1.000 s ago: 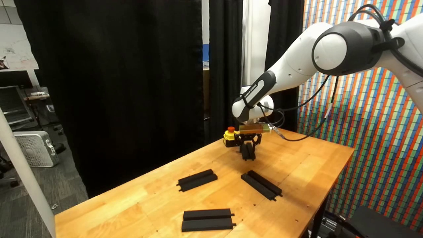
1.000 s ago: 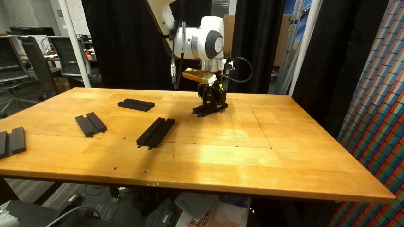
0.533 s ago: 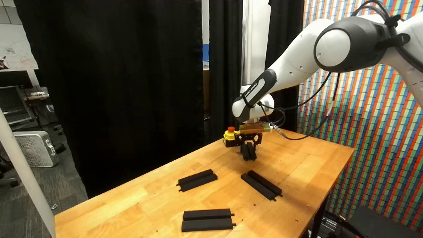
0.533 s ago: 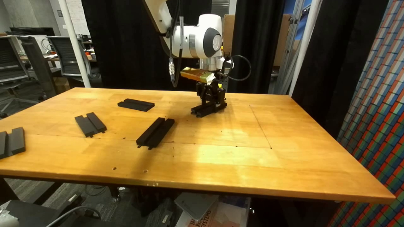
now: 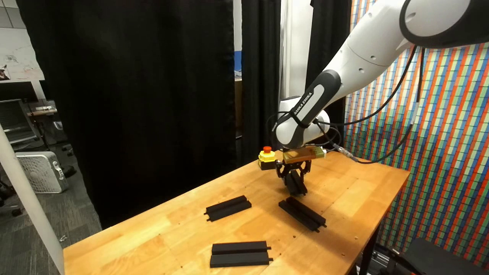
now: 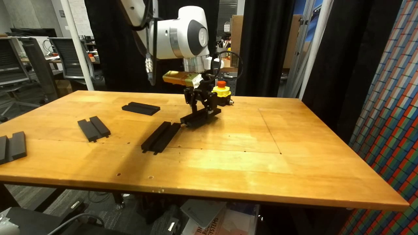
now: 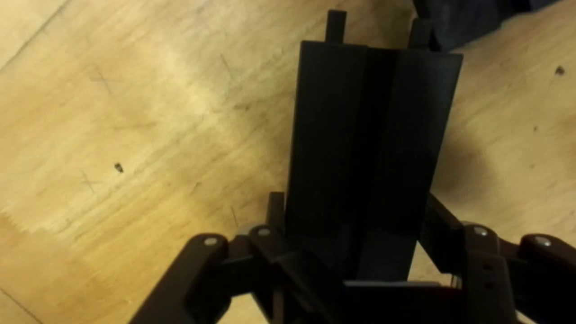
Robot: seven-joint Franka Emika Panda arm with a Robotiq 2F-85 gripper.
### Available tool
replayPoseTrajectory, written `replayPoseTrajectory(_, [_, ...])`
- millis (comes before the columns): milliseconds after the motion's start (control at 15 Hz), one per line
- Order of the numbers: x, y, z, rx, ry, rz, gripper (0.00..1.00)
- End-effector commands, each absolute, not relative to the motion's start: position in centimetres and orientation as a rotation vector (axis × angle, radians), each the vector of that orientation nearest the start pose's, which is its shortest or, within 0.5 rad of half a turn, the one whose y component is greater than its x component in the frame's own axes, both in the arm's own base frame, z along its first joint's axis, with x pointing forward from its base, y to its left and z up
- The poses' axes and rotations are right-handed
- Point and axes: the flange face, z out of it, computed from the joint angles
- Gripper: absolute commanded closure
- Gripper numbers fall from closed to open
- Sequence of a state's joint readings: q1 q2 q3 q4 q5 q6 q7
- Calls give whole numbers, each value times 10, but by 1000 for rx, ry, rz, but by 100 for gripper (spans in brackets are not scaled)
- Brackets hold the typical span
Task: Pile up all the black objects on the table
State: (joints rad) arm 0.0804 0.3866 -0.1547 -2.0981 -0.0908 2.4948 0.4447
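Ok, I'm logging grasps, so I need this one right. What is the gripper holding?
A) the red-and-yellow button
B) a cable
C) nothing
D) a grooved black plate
D: the wrist view shows the gripper clasping a grooved black plate by its two long sides.

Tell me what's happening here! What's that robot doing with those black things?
A robot arm is holding a grooved black piece in its end effector, shut on its long sides. One end of that piece is close to another black piece on the table; I can't tell whether they touch. Three more black pieces lie spread out. The job is to pile all the black things up, but nothing is stacked yet.
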Motion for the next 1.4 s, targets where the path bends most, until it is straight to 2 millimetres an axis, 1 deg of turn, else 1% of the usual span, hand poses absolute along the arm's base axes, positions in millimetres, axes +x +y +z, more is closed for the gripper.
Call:
replayPoseTrajectory(0, [530,-7,253,-3221,544,-154,54])
replayPoseTrajectory(267, [489,22,256,-3258,378,-216,54])
replayPoseTrajectory(467, [464,36,259,-3265,275,-246,54])
replayPoseTrajectory(667, [446,47,257,-3247,184,-239,54])
replayPoseTrajectory(867, [442,56,251,-3229,137,-216,54])
replayPoseTrajectory(1000, [444,58,249,-3229,119,-206,54])
replayPoseTrajectory(1333, [446,50,252,-3242,103,-194,54])
